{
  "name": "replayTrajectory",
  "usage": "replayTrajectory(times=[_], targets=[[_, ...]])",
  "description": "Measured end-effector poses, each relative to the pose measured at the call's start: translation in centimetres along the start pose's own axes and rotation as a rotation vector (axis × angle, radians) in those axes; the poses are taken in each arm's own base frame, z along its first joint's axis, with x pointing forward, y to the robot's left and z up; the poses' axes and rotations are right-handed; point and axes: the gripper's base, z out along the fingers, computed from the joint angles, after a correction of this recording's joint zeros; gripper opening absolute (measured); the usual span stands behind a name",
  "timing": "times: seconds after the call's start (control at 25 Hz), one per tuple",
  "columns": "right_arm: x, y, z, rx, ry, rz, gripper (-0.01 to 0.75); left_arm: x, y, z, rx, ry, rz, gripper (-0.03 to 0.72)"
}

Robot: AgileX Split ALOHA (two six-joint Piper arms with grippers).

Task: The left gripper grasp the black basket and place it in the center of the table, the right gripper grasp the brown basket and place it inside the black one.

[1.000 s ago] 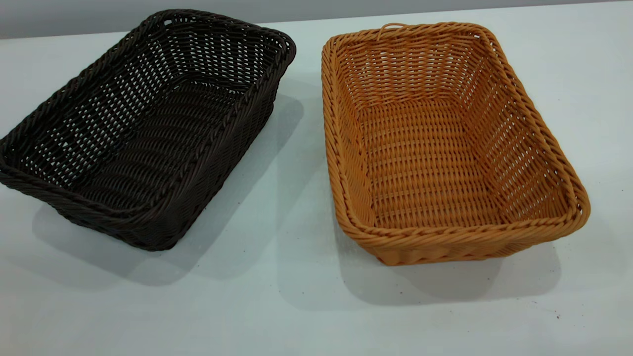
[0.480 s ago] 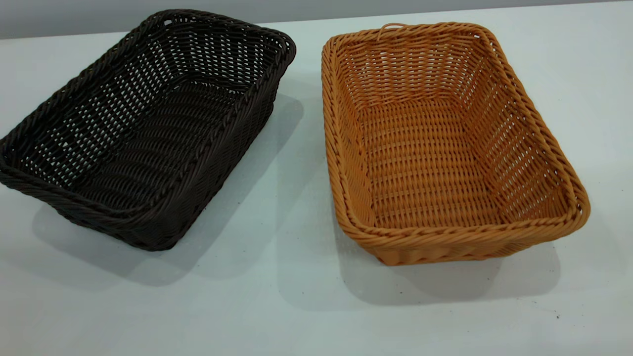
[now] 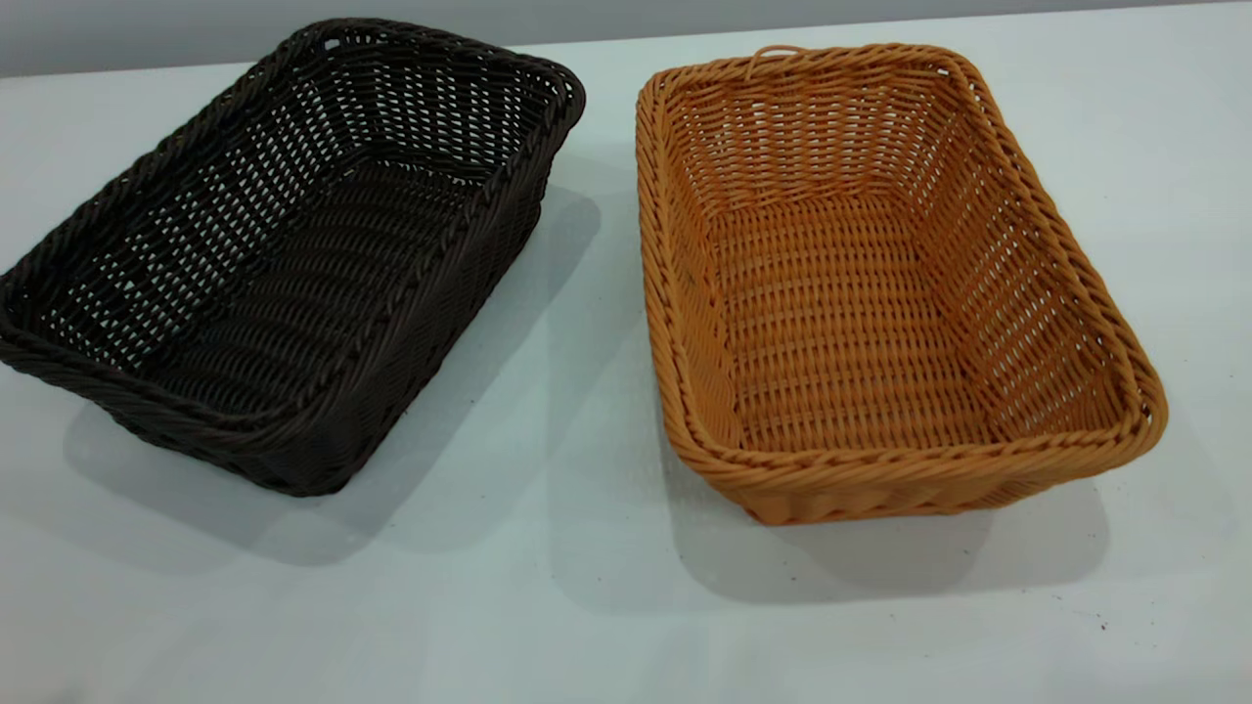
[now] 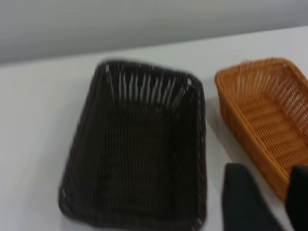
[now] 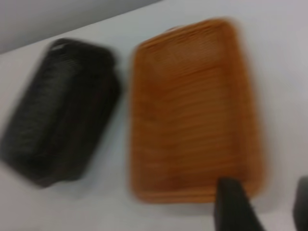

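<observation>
Both claws, left (image 4: 263, 204) and right (image 5: 262, 207), wide above table (image 3: 587, 606); black basket (image 3: 284, 254) beside brown basket (image 3: 871, 293), apart.

Two baskets sit side by side on the table (image 3: 587, 606), apart with a gap between. The black basket (image 3: 284, 254) lies left, angled; the brown basket (image 3: 871, 284) lies right, its loop (image 3: 776, 51) at the far end.

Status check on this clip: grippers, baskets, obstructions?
Left gripper open, right gripper open, both empty. Black basket and brown basket apart on table. Nothing blocking.
</observation>
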Motion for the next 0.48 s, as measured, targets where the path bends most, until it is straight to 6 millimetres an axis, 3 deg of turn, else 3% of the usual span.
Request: replayTrajectory(times=[0.2, 0.36, 0.48], targets=[[-1.8, 0.9, 2.3, -0.207, 0.094, 0.243, 0.396, -1.9, 1.6, 3.0, -0.007, 0.034, 0.081, 0.377], [-2.9, 0.8, 4.6, -0.307, 0.19, 0.568, 0.417, -2.5, 2.8, 5.1, -0.022, 0.072, 0.125, 0.391], [-2.7, 0.1, 6.5, -0.303, 0.296, 0.825, 0.42, -2.7, 3.2, 5.9, -0.023, 0.093, 0.138, 0.393]])
